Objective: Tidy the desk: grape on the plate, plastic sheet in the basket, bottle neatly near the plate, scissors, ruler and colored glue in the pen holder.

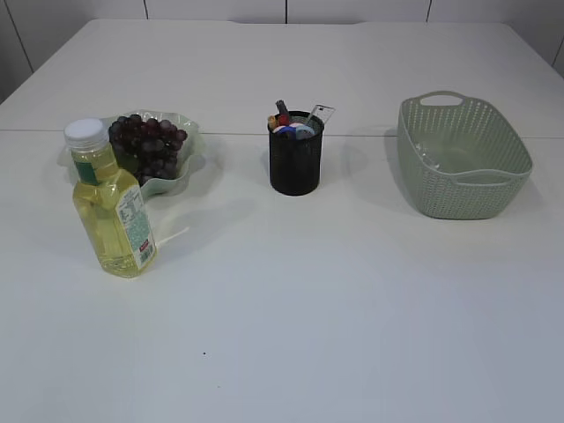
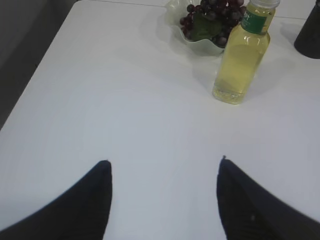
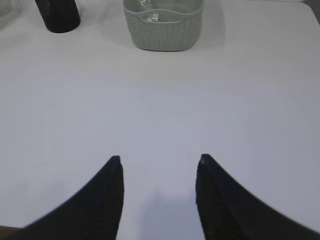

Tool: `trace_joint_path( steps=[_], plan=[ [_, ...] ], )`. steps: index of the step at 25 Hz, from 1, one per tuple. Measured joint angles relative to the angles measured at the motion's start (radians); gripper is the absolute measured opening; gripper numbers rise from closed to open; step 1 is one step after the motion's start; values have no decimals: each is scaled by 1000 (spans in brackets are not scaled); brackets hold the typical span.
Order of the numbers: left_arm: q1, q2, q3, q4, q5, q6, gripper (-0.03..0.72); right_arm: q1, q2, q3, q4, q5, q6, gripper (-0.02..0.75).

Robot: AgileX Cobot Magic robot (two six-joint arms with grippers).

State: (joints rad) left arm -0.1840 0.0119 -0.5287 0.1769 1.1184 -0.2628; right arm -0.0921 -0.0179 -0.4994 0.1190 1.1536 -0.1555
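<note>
Dark grapes (image 1: 148, 144) (image 2: 212, 15) lie on the pale green plate (image 1: 187, 123) (image 2: 197, 46) at the left. Just in front of it a bottle (image 1: 110, 204) (image 2: 243, 55) of yellow liquid with a white cap stands upright. The black mesh pen holder (image 1: 295, 163) (image 3: 58, 15) in the middle holds scissors, ruler and coloured glue (image 1: 295, 121). A clear plastic sheet (image 1: 429, 157) (image 3: 148, 11) lies in the green basket (image 1: 463, 189) (image 3: 162, 32). My left gripper (image 2: 165, 161) is open above bare table, well short of the bottle. My right gripper (image 3: 159, 158) is open too, far from the basket.
The white table (image 1: 335, 308) stretches wide in front of all objects. Its left edge (image 2: 35, 75) shows in the left wrist view, with dark floor beyond. No arm appears in the exterior view.
</note>
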Motion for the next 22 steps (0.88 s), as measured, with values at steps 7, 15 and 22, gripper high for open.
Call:
trace_joint_path(
  steps=[7, 15, 22],
  plan=[
    [56, 0, 0, -99, 0, 0, 480, -5, 0, 0, -4, 0, -1, 385],
    [62, 0, 0, -82, 0, 11, 480, -5, 0, 0, -7, 0, -10, 385],
    [62, 0, 0, -145, -7, 134, 480, -5, 0, 0, -7, 0, -25, 385]
  ],
)
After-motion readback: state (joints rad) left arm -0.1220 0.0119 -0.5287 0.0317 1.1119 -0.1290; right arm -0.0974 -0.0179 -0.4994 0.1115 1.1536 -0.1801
